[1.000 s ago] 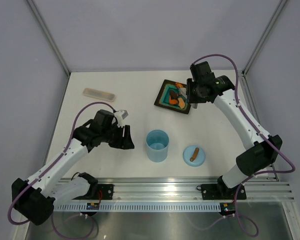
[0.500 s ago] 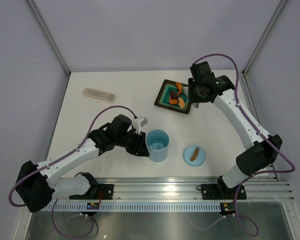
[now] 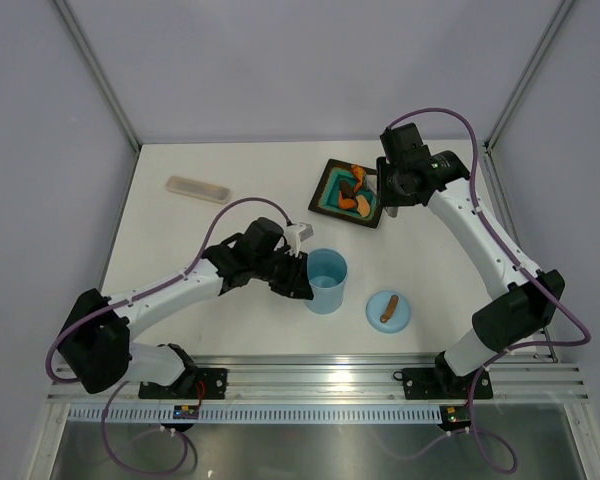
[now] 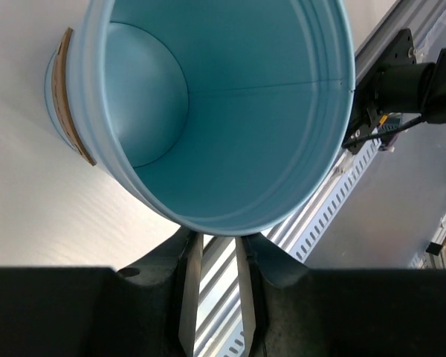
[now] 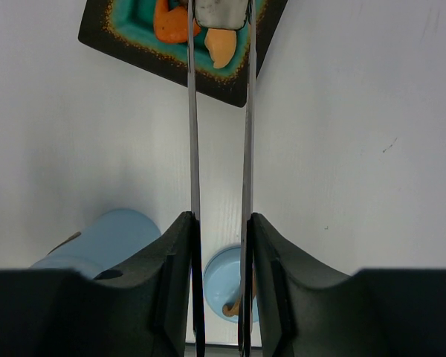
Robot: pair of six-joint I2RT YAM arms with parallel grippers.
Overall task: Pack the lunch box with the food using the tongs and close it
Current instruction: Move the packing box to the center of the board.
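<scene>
**Examiner:** Report, largest item first.

**Inspector:** White desk (image 3: 260, 170), with two arms bolted at its near edge. The left arm reaches toward the middle and the right arm stretches to the far right.

**Examiner:** The plate?

**Inspector:** Square teal plate (image 5: 149, 53) with a dark rim, far right of centre, set slightly askew to the desk edge.

**Examiner:** The lunch box?

**Inspector:** The lunch box (image 3: 326, 285) stands on its base near the middle front, mouth up, long axis roughly vertical. I cannot tell whether it leans slightly. The left gripper (image 4: 216, 245) sits at its left side. The jaws are drawn to a narrow slit with nothing between them, and the tips are right at the outside of the rim.

**Examiner:** The tongs?

**Inspector:** The tongs (image 5: 192, 111) are clamped in the right gripper (image 5: 219, 217), jaws part-closed, one flat arm against each finger. Their long axis runs across the fingers, and the tips point down over the plate's right part.

**Examiner:** Smaller items?

**Inspector:** A pale oblong case (image 3: 198, 187) lies far left, well apart. The lid (image 3: 388, 310) lies flat just right of the lunch box without touching it, brown bar uppermost. The food (image 5: 166, 22), orange and brown pieces, rests on the plate beside the tongs' tips. I cannot tell whether they touch.
</scene>
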